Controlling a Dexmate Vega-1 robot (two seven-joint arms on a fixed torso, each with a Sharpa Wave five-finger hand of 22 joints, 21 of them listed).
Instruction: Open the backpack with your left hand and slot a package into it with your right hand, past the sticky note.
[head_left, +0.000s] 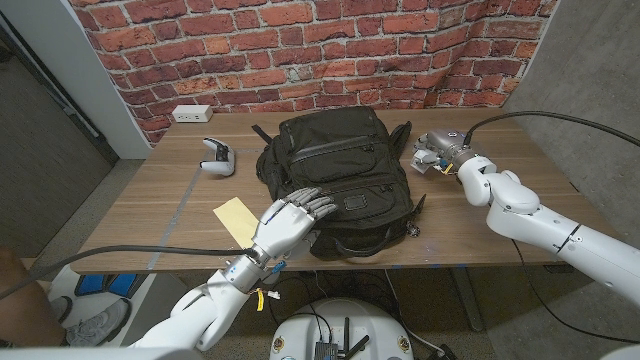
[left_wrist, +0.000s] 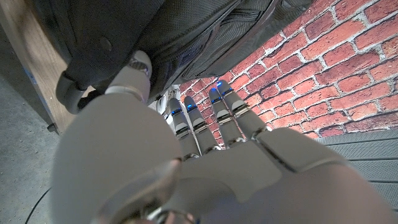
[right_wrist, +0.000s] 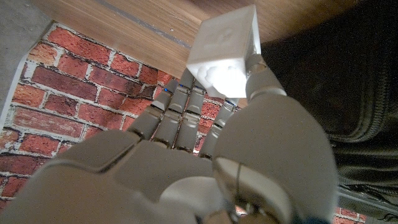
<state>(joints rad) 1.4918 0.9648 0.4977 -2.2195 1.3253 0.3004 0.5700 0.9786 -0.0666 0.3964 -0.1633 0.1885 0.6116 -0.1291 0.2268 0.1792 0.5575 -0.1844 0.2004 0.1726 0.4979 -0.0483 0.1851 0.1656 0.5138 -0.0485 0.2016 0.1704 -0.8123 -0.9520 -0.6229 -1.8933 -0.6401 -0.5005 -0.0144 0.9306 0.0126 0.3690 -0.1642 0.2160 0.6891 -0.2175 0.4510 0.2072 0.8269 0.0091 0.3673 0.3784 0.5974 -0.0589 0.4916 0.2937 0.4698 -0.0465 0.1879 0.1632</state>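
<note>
Black backpack (head_left: 338, 185) is lying on the desk (head_left: 160, 215) while the left hand (head_left: 290, 222) is touching its front, fingers apart, and the right hand (head_left: 437, 152) is gripping a white package (right_wrist: 225, 53).

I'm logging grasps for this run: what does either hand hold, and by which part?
The right hand pinches a small white package by its near end. The left hand touches the backpack, gripping nothing visibly.

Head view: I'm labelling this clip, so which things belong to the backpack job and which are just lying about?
Job:
backpack
package, held in the right robot hand
left robot hand, at the backpack's near edge
yellow sticky note

Lying about:
white game controller
wall outlet
</note>
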